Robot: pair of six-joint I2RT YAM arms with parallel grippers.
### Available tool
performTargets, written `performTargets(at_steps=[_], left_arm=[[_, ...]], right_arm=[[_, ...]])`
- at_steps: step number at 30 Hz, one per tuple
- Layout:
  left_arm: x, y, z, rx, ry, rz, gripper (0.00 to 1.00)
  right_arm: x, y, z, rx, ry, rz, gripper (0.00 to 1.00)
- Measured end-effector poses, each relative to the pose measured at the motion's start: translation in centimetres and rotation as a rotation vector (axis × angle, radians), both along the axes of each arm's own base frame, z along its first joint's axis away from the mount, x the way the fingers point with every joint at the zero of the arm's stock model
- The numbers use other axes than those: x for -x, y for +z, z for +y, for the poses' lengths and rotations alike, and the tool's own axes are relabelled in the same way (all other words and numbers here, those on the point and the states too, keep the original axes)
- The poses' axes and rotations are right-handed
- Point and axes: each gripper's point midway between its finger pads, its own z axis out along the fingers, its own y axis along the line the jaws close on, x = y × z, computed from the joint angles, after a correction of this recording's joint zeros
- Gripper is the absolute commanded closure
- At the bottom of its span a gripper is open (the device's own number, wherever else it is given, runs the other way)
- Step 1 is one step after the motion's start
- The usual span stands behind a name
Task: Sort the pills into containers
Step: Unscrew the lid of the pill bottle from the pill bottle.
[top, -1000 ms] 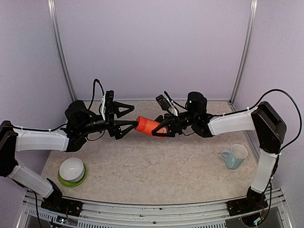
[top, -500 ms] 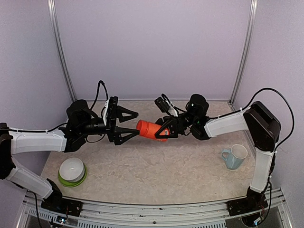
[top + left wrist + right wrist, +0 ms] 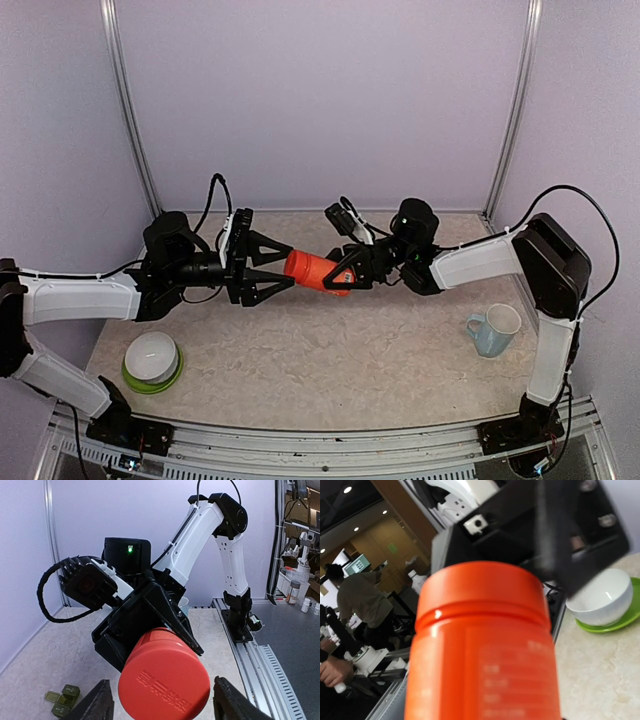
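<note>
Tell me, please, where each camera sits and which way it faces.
Top external: above and behind the bases, looking down on the table; both arms show.
Left wrist: faces the right gripper holding the orange bottle; own fingers below.
Right wrist: looks along the bottle at the left gripper and white bowl.
All share the bottle.

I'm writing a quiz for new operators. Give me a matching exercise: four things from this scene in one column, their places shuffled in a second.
1. orange-red cylindrical plastic bottle
2. white ceramic bowl
3. pale blue ceramic mug
4. dark green strip of three square compartments

A. standing at the right side of the table
B. on the table, low in the left wrist view's left corner
C. held off the table in the right tool
D. sitting on a green plate

Pairs: 1-C, 2-D, 3-A, 4-B
</note>
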Motion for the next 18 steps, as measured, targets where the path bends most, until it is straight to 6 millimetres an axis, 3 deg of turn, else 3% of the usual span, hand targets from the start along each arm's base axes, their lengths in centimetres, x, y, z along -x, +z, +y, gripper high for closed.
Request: performTargets(at_steps=[2,5,14,18], left_arm=[[-0.1,0.0,0.0,0.001,0.003,0.001,0.52],[-0.2,0.0,0.0,0.001,0.012,0.012,0.61],[-0.8,-0.5,-0.1,-0.003,0.032,0.044,0.62],[-1.8,-0.4,-0.3,0.030,0.072,0.148,0.61]], right_arm=[[-0.2,-0.2,0.1,0.006,-0.010,0.004,0.82],[-0.4,-0.6,0.2,0.012,-0.018,0.001,0.82],[-1.0,-1.0,0.0,0.028,-0.040,-0.023,0.82],[-1.8,-0.8,0.0,0.014,-0.108,-0.088,0.82]])
